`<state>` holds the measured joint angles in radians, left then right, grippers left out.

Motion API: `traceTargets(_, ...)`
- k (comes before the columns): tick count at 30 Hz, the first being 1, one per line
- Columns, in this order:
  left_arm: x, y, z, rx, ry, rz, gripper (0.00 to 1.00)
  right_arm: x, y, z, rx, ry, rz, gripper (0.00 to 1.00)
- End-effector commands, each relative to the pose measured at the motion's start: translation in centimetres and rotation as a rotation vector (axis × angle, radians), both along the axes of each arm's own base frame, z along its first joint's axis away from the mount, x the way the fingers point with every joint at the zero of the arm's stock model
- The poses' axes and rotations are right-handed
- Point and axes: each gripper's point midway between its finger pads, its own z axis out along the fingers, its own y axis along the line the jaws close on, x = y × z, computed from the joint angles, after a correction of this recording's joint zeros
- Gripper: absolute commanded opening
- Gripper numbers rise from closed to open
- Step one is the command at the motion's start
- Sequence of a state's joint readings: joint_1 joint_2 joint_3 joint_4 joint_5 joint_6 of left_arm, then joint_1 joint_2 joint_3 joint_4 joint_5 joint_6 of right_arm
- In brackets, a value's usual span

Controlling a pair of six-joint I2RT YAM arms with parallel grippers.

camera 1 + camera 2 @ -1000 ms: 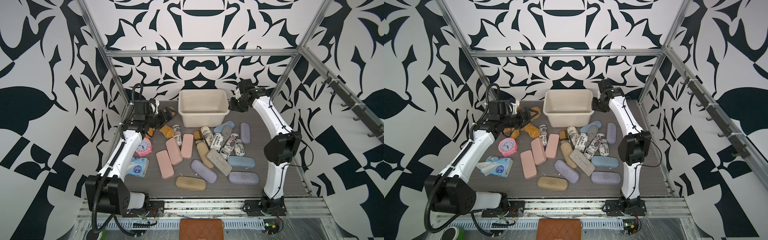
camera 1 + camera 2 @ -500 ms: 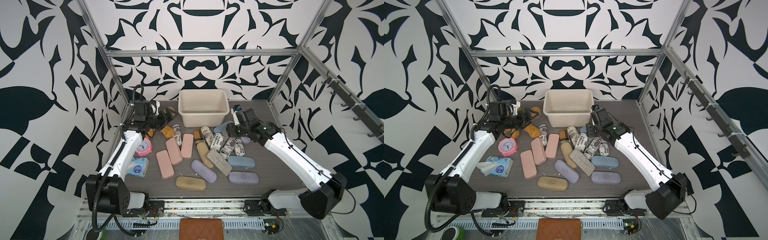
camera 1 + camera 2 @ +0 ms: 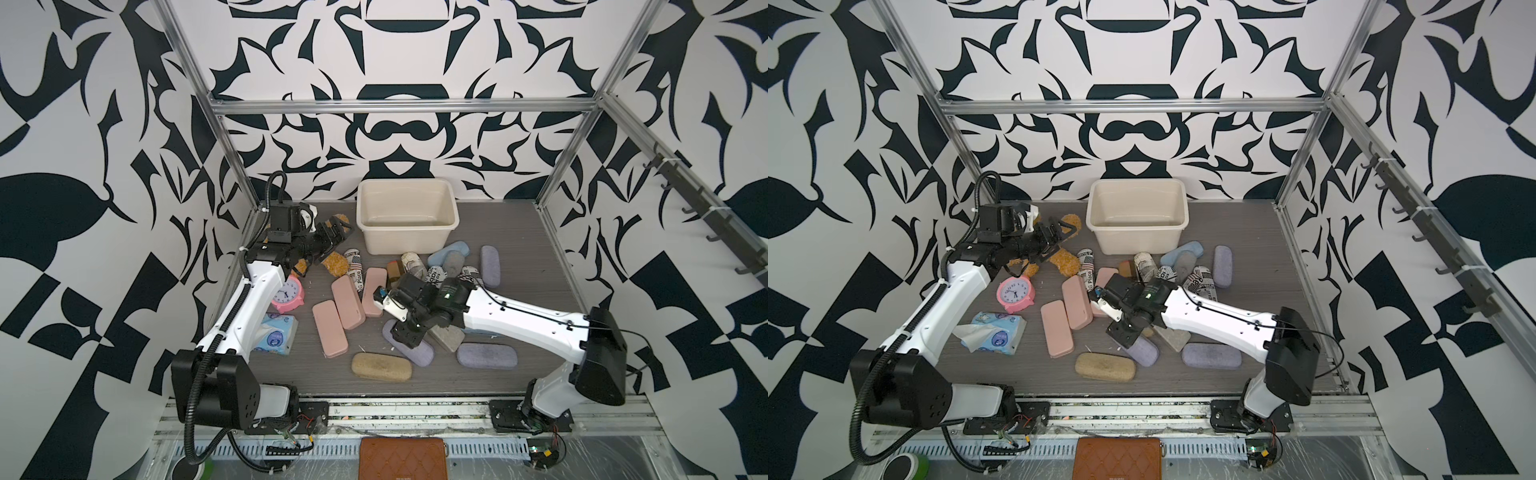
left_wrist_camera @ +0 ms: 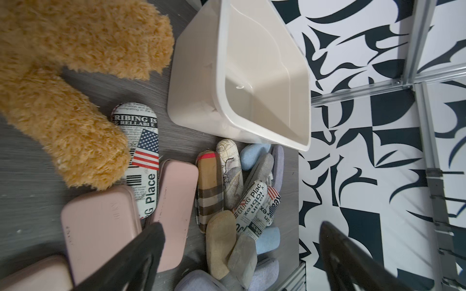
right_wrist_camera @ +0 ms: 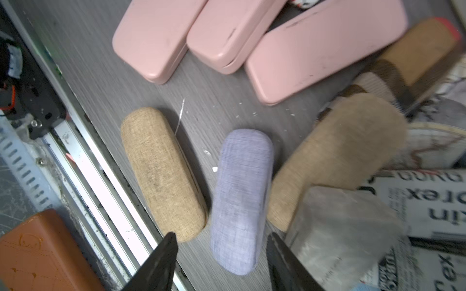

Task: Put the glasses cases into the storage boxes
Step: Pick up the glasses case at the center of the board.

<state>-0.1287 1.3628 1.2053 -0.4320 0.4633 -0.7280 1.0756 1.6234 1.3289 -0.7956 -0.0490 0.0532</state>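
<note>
Centrally, near the table's (image 3: pixel 519 257) front edge, lies a lilac case (image 5: pixel 242 196), which we judge light, stiff-shelled and cloth-grippy: best pinched across its narrow middle. Over one end the right gripper (image 5: pixel 222 239) straddles it, jaws parted, unclamped; the left gripper (image 4: pixel 240 226) gapes empty. A tan case (image 5: pixel 161 171) lies just beside; the storage box (image 3: pixel 409 239) stands at the back edge.

The left arm (image 3: pixel 245 318) and right arm (image 3: pixel 530 322) are shelled in white with black joints; a ribbed black hose (image 3: pixel 269 192) is fixed along the left.
</note>
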Motion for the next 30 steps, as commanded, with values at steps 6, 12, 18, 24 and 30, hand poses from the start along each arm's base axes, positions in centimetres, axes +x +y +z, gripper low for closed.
traceTargets(6,0.1,2.5,0.5,0.033,0.005,0.085,1.0,-2.8,4.8,-2.2,-0.099,-0.042,0.23,0.68)
traceTargets(12,0.1,2.6,1.0,0.034,-0.012,0.082,0.99,-5.3,5.9,-3.9,-0.11,0.031,0.301,0.74)
traceTargets(18,0.0,2.2,1.1,0.007,-0.014,0.063,0.99,-5.7,5.8,-6.1,-0.161,0.056,0.319,0.78)
traceTargets(24,0.1,2.0,1.2,-0.009,-0.017,0.053,0.99,-5.6,6.1,-7.8,-0.172,0.058,0.331,0.78)
traceTargets(30,0.2,1.9,1.1,-0.012,-0.016,0.053,0.99,-5.4,5.3,-9.9,-0.21,0.084,0.318,0.68)
